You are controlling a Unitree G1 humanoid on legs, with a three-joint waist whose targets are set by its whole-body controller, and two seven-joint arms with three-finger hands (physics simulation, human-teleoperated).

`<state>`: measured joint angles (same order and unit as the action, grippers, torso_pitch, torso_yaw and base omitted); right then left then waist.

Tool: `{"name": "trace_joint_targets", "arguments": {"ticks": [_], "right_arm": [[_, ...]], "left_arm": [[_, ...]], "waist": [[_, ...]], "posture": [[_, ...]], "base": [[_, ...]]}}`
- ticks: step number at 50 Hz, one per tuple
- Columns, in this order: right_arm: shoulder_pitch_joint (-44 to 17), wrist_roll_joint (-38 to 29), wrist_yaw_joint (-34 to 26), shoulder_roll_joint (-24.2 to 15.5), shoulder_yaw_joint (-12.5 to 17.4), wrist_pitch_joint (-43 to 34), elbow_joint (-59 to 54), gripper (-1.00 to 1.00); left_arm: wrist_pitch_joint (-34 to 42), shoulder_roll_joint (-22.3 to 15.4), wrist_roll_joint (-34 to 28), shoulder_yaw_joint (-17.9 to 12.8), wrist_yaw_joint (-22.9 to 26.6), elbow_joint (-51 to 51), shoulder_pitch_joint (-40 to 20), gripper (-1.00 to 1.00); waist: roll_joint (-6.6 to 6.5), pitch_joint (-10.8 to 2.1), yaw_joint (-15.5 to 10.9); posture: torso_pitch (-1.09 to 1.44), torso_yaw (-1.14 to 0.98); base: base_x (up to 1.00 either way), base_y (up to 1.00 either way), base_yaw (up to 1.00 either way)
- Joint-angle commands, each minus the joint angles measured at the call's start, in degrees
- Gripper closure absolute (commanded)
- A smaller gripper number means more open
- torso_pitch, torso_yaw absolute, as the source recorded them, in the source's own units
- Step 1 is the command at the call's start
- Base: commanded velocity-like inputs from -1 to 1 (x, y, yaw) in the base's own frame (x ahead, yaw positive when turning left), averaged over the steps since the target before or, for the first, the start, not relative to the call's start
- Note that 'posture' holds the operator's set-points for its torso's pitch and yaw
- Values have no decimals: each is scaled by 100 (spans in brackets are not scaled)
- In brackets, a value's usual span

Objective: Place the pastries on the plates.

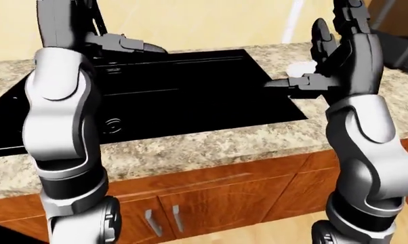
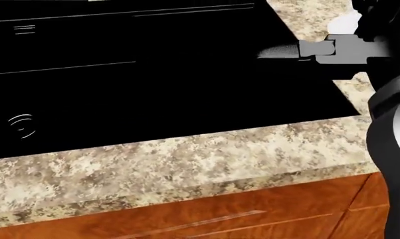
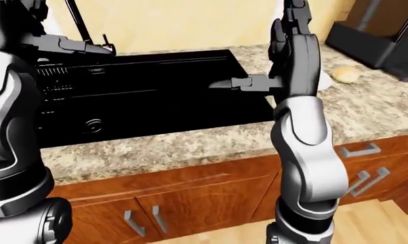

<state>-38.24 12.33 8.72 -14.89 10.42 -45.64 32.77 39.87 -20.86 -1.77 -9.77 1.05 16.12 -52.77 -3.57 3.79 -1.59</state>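
Beside the sink (image 3: pixel 156 96), right-hand fingers (image 3: pixel 224 84) spread above granite counter (image 3: pixel 190 147).

One pastry (image 3: pixel 345 74), one white plate (image 1: pixel 300 69) (mostly hidden), one black sink (image 1: pixel 170 96).

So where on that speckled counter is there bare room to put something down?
The speckled granite counter is bare in the strip between the black sink and the wooden cabinet fronts. In the right-eye view, more bare granite lies right of the sink, below the round tan pastry. It is crowded near the white plate, where the right hand hangs.
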Motion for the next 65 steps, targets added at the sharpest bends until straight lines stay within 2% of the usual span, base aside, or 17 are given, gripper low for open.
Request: {"name": "trace_joint_targets", "arguments": {"ticks": [1, 6, 13, 15, 20, 22, 31, 32, 33, 35, 38, 41, 46, 50, 52, 56, 65], "right_arm": [[-70, -12, -12, -38, 44, 126, 55, -100], [-71, -65, -40, -38, 11, 145, 40, -100], [-68, -89, -80, -13, 7, 147, 85, -100], [-66, -88, -88, -14, 14, 140, 100, -100], [-96, -89, -30, 1, 39, 120, 39, -100], [-94, -121, -9, -12, 23, 113, 23, -100], [-113, -133, -46, 45, 13, 77, 25, -100], [-116, -158, -58, 12, -6, 113, 22, -100], [-122, -122, -43, 35, 21, 95, 32, -100], [-113, -162, -38, -7, 0, 109, 43, -100], [-122, -186, -38, -6, -4, 132, 39, -100], [-131, -192, -43, 0, 6, 143, 30, -100], [-135, -108, 5, 20, 43, 48, 41, -100], [-125, -87, 24, 41, 11, 62, 17, -100], [-138, -95, 27, 28, 2, 112, 5, -100], [-107, -196, -16, 34, -57, 132, -2, -100], [-102, -419, -158, 62, -116, 179, -33, -100]], "left_arm": [[-97, -14, -43, -10, -12, 104, -87, -100], [-106, 3, -62, -32, 9, 167, 5, -100], [-57, -3, -42, -50, 15, 258, 44, -100], [-53, -10, -53, -34, 17, 250, 33, -100], [-94, -10, -67, -25, 29, 144, -45, -100], [-79, -9, -73, -31, 30, 161, -39, -100], [15, -49, -105, -52, 42, 289, 10, -100], [-5, -50, -119, -52, 37, 282, 23, -100], [-8, -49, -125, -48, 45, 288, 39, -100], [-9, -55, -136, -62, 43, 288, 35, -100], [-25, -49, -131, -68, 41, 274, 42, -100], [-48, -45, -142, -61, 35, 245, 43, -100], [-8, -58, -145, -79, 28, 299, 65, -100], [-23, -46, -142, -71, 19, 302, 94, -100], [-32, -45, -141, -79, 18, 317, 125, -100], [-32, -53, -143, -84, 25, 326, 147, -100], [69, -122, -140, -114, 49, 364, 41, -100]], "waist": [[-131, -164, 19], [-29, -216, 43], [842, -296, -106], [712, -51, -72], [527, 41, -64], [717, -112, -6], [495, -143, 168], [-88, -173, 105], [5, 29, 179], [53, -156, 144], [268, -16, 87], [842, 4, 164], [427, -265, 186], [-187, -246, 238], [-271, -261, 223], [584, -234, 122], [311, -221, 179]], "posture": [[0, 0], [0, 0], [0, 0], [0, 0], [0, 0], [0, 0], [0, 0], [0, 0], [0, 0], [0, 0], [0, 0], [0, 0], [0, 0], [0, 0], [0, 0], [0, 0], [0, 0]], "base": [[9, -72, 0], [16, -83, 0], [26, -75, 0], [41, -85, 0], [35, -51, 0], [0, 0, 0], [1, -12, 0], [14, -100, 0], [9, -65, 0], [0, -7, 0], [0, 0, 0], [0, 0, 0], [0, -2, 0], [-1, -43, 0], [-7, -43, 0], [0, 0, 0], [0, 0, 0]]}}
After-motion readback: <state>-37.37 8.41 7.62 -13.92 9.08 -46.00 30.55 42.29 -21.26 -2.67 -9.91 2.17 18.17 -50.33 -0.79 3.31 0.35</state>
